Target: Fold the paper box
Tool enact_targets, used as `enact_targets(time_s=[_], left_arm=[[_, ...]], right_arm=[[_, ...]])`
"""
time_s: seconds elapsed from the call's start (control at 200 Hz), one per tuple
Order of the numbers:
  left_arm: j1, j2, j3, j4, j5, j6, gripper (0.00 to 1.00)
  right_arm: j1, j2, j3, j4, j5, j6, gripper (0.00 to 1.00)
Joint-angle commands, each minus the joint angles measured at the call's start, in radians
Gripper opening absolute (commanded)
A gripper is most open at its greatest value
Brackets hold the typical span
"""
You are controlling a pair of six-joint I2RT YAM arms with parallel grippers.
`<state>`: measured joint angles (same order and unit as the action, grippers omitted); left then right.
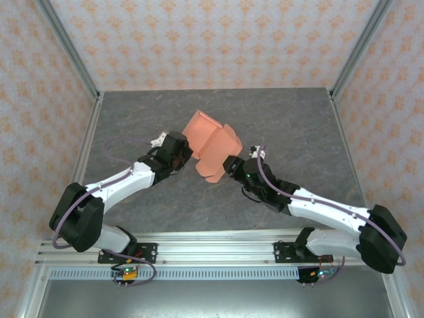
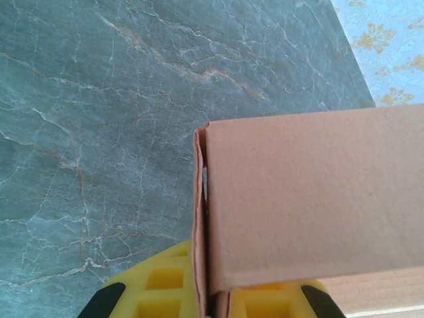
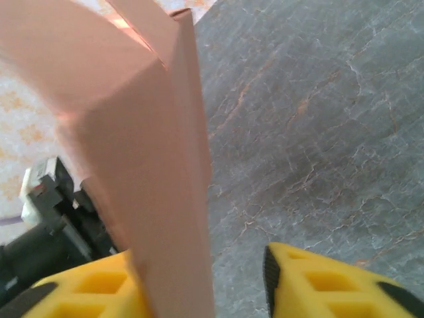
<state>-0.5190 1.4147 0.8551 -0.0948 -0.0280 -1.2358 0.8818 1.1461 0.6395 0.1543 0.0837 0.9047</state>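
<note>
Paper box point(image 1: 211, 149) edge pinched in left end effector point(image 2: 211, 295); right end effector point(image 3: 205, 281) spread, straddling opposite panel.

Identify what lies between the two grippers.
The paper box spans the gap between the left gripper and the right gripper, seen in the top view.

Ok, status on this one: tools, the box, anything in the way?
Left tool shut on the paper box. Right tool open, astride a flap. Box partly folded. Nothing in the way.
</note>
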Motion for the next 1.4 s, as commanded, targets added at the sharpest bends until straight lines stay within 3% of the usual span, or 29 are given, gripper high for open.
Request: enact_targets(time_s=[0.0, 0.085, 0.18, 0.255, 0.38, 0.475, 0.601, 0.721, 0.801, 0.886, 1.036, 1.176, 1.396], left_arm=[[0.000, -0.036, -0.014, 0.043, -0.036, -0.030, 0.00], [0.000, -0.034, -0.016, 0.060, -0.017, -0.024, 0.00], [0.004, -0.024, -0.016, 0.084, 0.026, -0.019, 0.00], [0.009, -0.022, -0.015, 0.085, 0.060, -0.015, 0.32], [0.011, -0.037, -0.012, 0.078, 0.155, 0.030, 0.72], [0.010, -0.073, -0.037, 0.095, 0.238, 0.052, 0.85], [0.011, -0.186, -0.064, 0.028, 0.245, 0.158, 0.92], [0.018, -0.294, -0.020, -0.130, 0.177, 0.387, 0.97], [0.029, -0.324, 0.006, -0.146, 0.246, 0.575, 0.99], [0.030, -0.322, 0.049, -0.186, 0.333, 0.782, 0.99], [0.034, -0.288, 0.150, -0.343, 0.329, 1.024, 0.98], [0.039, -0.281, 0.152, -0.356, 0.401, 1.111, 0.98], [0.117, -0.252, 0.103, -0.326, 0.556, 1.046, 0.99]], right_arm=[[0.009, 0.043, 0.053, 0.103, 0.050, 0.006, 0.19], [0.009, 0.082, 0.068, 0.090, 0.061, -0.038, 0.00], [0.008, 0.097, 0.097, 0.022, 0.081, -0.139, 0.00], [-0.006, 0.087, 0.103, -0.020, 0.094, -0.230, 0.00], [-0.094, 0.052, 0.091, -0.070, 0.041, -0.318, 0.00], [-0.184, 0.044, 0.108, -0.106, -0.083, -0.416, 0.00], [-0.250, 0.045, 0.212, -0.292, -0.166, -0.720, 0.00], [-0.299, 0.073, 0.360, -0.585, -0.211, -1.079, 0.00], [-0.318, 0.098, 0.449, -0.735, -0.234, -1.264, 0.00], [-0.319, 0.091, 0.483, -0.780, -0.244, -1.402, 0.00], [-0.322, 0.047, 0.470, -0.774, -0.328, -1.616, 0.00], [-0.326, 0.044, 0.472, -0.793, -0.364, -1.753, 0.00], [-0.351, 0.011, 0.501, -0.923, -0.537, -1.935, 0.00]])
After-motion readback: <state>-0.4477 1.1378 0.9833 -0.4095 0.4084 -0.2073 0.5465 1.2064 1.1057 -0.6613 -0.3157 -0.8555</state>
